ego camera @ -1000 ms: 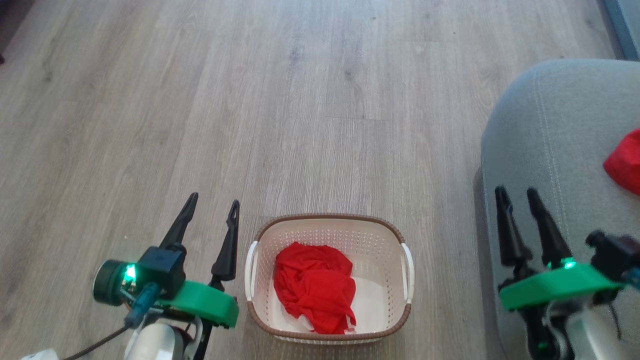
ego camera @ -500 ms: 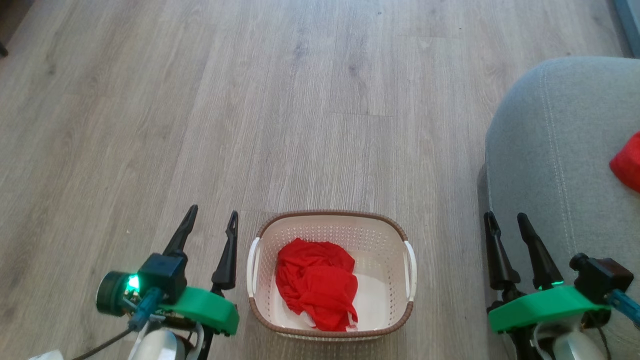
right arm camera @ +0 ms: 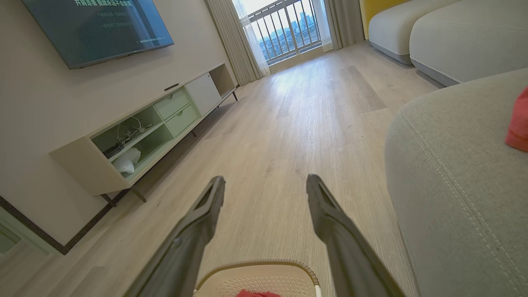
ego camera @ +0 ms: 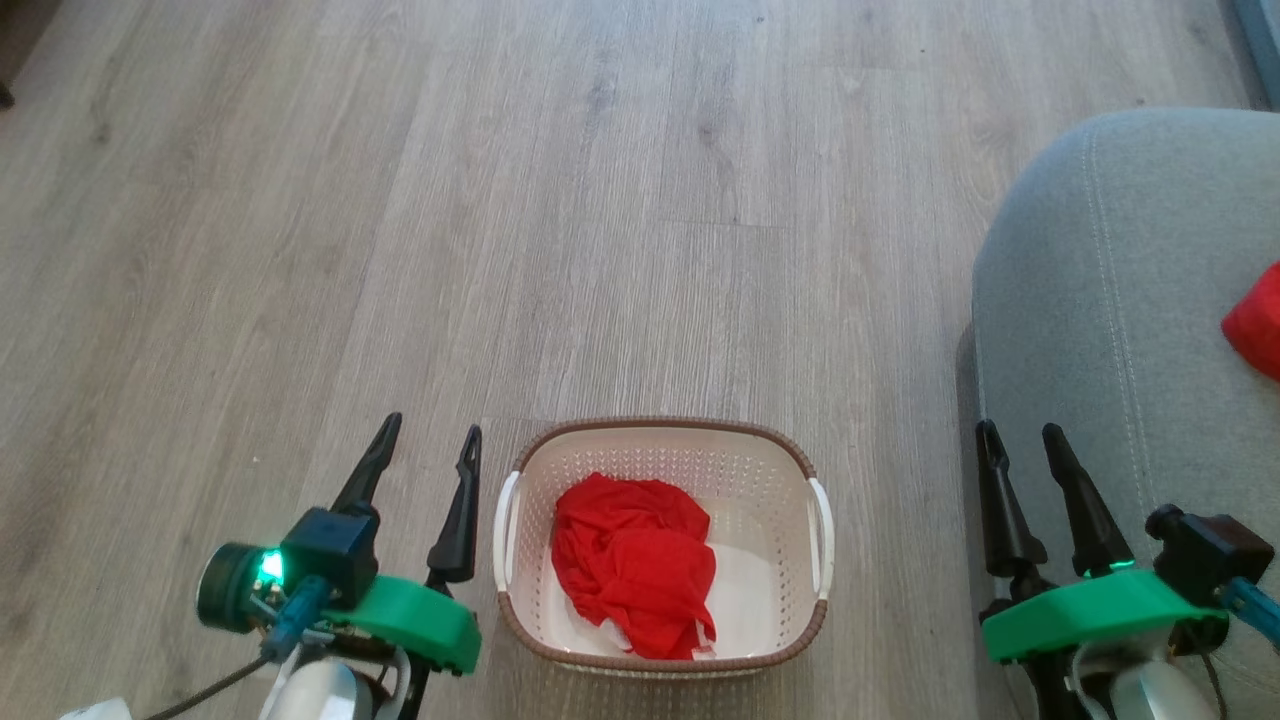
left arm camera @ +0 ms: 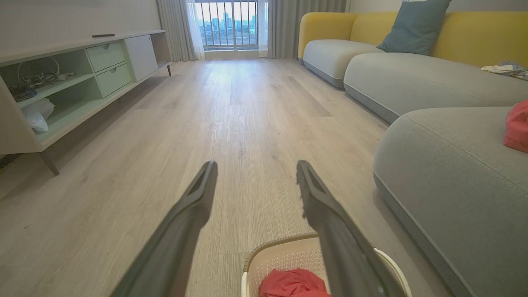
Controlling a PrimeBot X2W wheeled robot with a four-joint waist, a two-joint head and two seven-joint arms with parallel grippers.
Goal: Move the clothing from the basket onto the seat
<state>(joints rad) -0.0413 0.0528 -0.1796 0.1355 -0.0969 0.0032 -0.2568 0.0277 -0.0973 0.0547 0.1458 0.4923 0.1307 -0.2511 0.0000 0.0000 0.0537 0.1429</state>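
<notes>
Right end effector (ego camera: 1017,428) retracted, perhaps over seat (ego camera: 1100,300) edge

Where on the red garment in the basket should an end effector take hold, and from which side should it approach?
Pinch the raised, bunched folds at the middle of the red garment, coming straight down from above: the basket walls surround it, blocking sideways approaches. The open left end effector is nearest.

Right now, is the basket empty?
Not empty: a crumpled red garment lies inside the basket; another red piece sits on the seat.
</notes>
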